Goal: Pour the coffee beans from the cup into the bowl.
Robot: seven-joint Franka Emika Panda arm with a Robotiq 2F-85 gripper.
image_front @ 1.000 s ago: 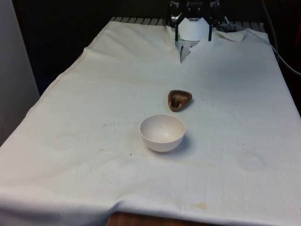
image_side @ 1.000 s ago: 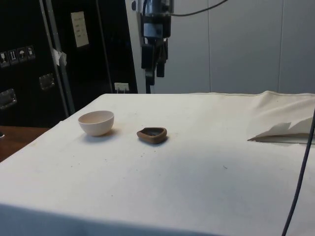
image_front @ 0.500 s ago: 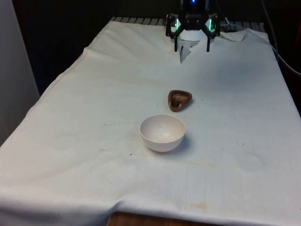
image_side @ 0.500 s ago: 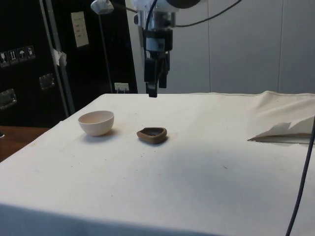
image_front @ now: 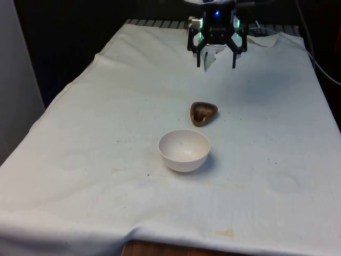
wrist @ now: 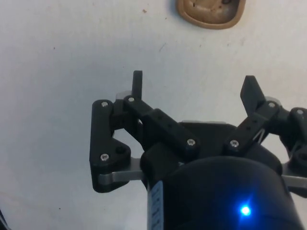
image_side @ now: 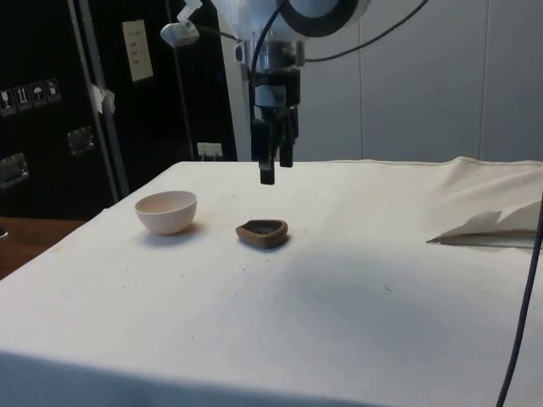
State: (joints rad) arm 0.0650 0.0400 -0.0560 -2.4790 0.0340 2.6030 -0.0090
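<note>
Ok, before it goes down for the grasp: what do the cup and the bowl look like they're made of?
The cup looks like glazed ceramic or stoneware, though wood can't be ruled out: dark brown, low, with a thick, uneven rounded-triangle rim and a slight sheen. The bowl looks like matte ceramic or hard plastic: off-white with a pinkish tint, smooth thin wall, no gloss, faint specks inside. The gripper hangs open above the cloth.

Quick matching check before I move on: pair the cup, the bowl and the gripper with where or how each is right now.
Things:
1. brown cup
2. white bowl
3. gripper

States:
a. hanging above the cloth, fingers open
b. nearest the table's front edge, upright
c. resting on the cloth between the other two, ungrasped

Pairs: 1-c, 2-b, 3-a
</note>
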